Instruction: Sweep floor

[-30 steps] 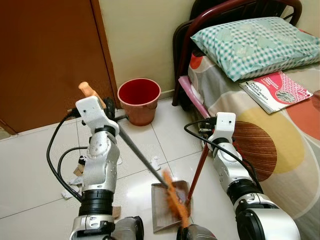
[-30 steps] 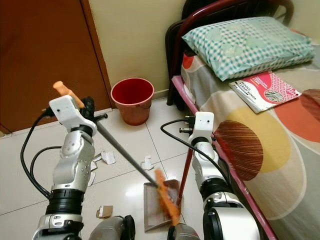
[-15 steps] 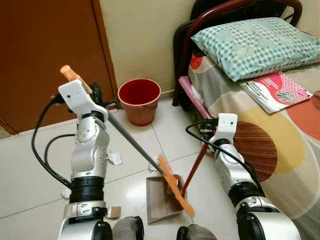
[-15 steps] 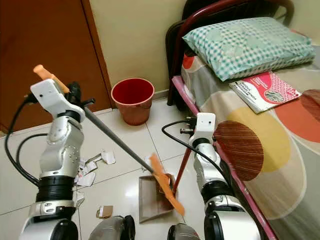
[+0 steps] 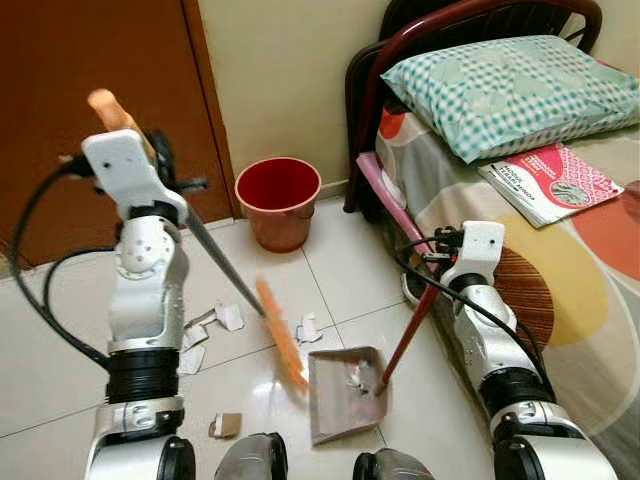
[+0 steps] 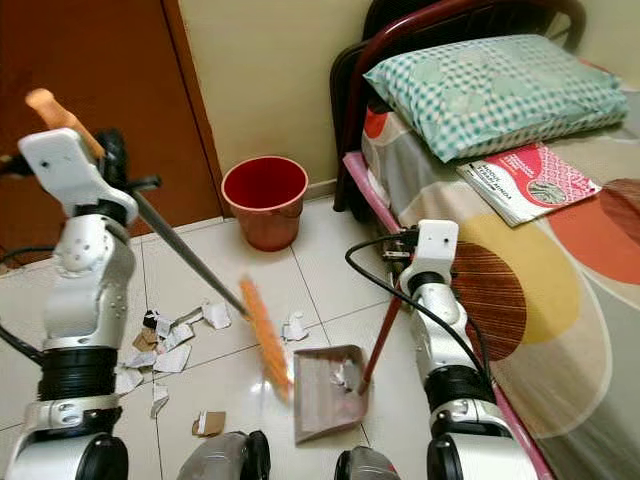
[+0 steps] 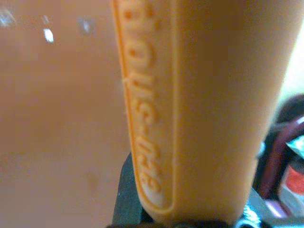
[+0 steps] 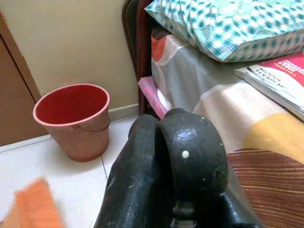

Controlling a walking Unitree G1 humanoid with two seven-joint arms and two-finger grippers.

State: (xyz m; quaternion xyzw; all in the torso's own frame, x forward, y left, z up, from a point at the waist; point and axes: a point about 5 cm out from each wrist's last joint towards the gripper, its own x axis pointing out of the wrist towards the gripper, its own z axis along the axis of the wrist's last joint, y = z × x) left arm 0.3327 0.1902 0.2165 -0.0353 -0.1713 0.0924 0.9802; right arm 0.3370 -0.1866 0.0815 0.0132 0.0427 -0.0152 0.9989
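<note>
A tiled bedroom floor (image 5: 330, 250) is seen from above, beside a bed and a red bucket (image 5: 278, 201). A broom (image 5: 235, 290) is held high by the left gripper (image 5: 150, 165), clamped on its orange handle, with the blurred orange bristles lifted just left of the dustpan (image 5: 345, 392). The dustpan's red handle is gripped by the right gripper (image 5: 445, 258), fingers closed around it, and the pan rests flat on the tiles. A few crumpled scraps (image 5: 357, 375) are already gathered inside it. Torn paper pieces (image 5: 215, 322) and a cardboard bit (image 5: 226, 425) are left scattered to the pan's left, so the sweeping is judged partly done.
</note>
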